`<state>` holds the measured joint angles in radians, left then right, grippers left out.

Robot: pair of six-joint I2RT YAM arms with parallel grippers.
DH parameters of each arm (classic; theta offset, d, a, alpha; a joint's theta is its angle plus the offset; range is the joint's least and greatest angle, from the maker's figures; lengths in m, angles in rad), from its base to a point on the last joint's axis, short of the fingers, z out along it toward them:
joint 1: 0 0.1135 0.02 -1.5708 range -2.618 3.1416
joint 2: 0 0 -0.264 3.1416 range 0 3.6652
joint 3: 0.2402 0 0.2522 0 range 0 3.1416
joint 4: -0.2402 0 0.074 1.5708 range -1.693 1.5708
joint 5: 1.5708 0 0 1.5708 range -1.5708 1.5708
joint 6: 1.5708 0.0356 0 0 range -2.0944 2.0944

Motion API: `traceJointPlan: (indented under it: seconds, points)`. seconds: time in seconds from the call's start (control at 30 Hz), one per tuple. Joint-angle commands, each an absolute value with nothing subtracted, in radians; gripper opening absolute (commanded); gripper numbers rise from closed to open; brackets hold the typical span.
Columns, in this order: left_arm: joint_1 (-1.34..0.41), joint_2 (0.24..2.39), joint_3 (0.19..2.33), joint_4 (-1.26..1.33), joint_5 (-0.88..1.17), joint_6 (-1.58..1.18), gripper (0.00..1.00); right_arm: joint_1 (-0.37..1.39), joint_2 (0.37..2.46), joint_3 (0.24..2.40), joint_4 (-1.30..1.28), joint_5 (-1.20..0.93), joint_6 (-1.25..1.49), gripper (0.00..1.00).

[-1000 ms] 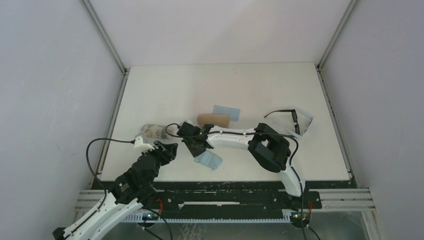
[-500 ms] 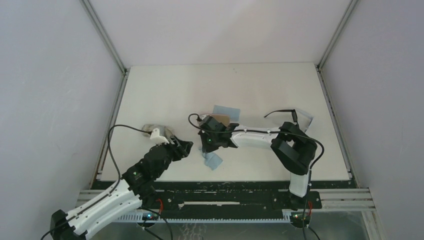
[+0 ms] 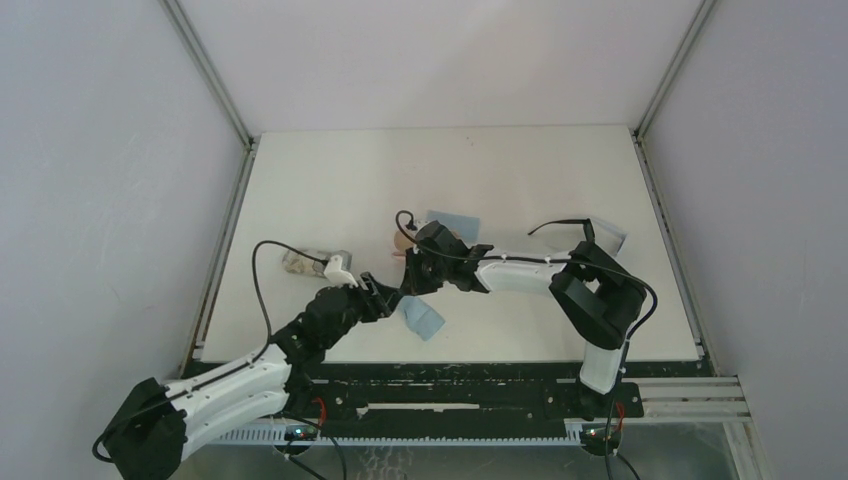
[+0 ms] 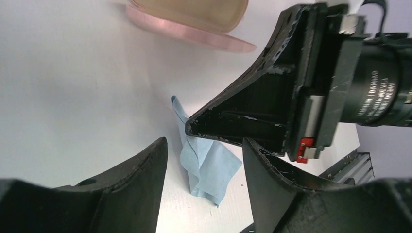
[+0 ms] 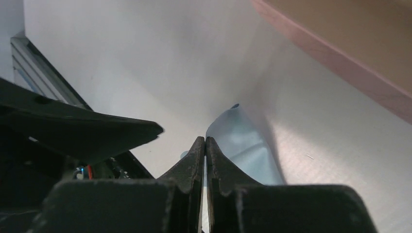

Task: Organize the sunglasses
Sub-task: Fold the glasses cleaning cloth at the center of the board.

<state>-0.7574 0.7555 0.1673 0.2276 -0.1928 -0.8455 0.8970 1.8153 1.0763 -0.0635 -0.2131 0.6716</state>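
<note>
Sunglasses (image 3: 583, 236): lay untouched well right of the pink case (image 3: 398, 240), while beside that case your left gripper (image 3: 386, 297), jaws apart, and right gripper (image 3: 403, 288), jaws together at the blue cloth (image 3: 423, 318), crowded tip to tip and risked colliding.

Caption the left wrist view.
Open left gripper faces shut right gripper at a crumpled light-blue cloth, pink oblong case beyond.

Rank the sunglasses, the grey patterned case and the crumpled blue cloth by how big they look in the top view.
1. The sunglasses: widest spread, though thin.
2 and 3. The grey case and the crumpled blue cloth look about alike. The left arm hides one end of the case, so these two stay unranked.
</note>
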Motion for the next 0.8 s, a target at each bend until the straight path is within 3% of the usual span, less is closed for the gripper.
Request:
traceJointPlan:
  seconds: [0.0, 0.77]
  points:
    - [-0.743, 0.806, 0.141, 0.369, -0.149, -0.84, 0.62, 0.899, 1.803, 1.078, 0.025, -0.256, 0.716, 0.0]
    - [-0.675, 1.019, 0.103, 0.606, -0.043, -0.902, 0.38, 0.89, 1.812, 1.078, 0.015, -0.263, 0.715, 0.0]
